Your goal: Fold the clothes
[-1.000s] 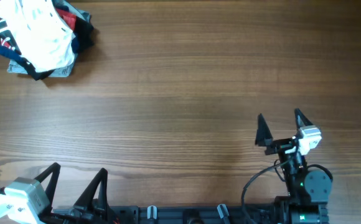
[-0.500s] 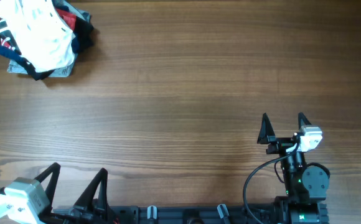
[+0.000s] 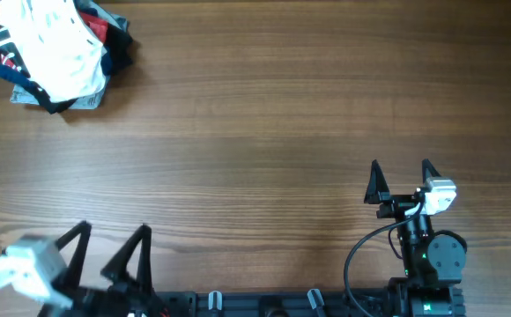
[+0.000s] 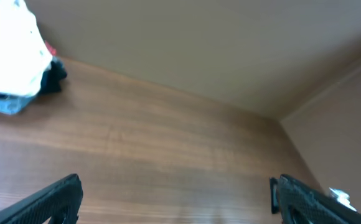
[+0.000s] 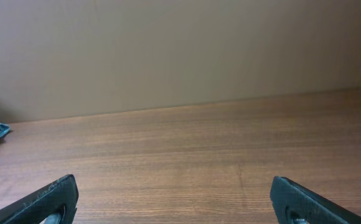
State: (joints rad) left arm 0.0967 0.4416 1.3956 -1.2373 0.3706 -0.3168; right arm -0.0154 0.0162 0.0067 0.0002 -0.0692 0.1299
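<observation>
The clothes [image 3: 53, 48], a crumpled white shirt, lie bunched on top of a heap at the table's far left corner. The left wrist view catches the white shirt [image 4: 9, 53] at its upper left edge. My left gripper [image 3: 110, 239] stands open at the near left edge, far from the heap, nothing between its fingers. My right gripper [image 3: 401, 172] is open at the near right, also holding nothing. Both wrist views show wide-apart jaws over bare wood: left gripper [image 4: 177, 196], right gripper [image 5: 174, 199].
Red, navy and grey garments [image 3: 110, 40] lie under and beside the white shirt. A dark rail [image 3: 264, 304] with mounts runs along the near edge. A brown wall [image 5: 180, 50] rises behind the wooden table [image 3: 264, 123].
The left arm has shifted slightly, its gripper tilting and moving a little forward. The right gripper turned slightly a second ago and has since stayed still. The heap is unchanged.
</observation>
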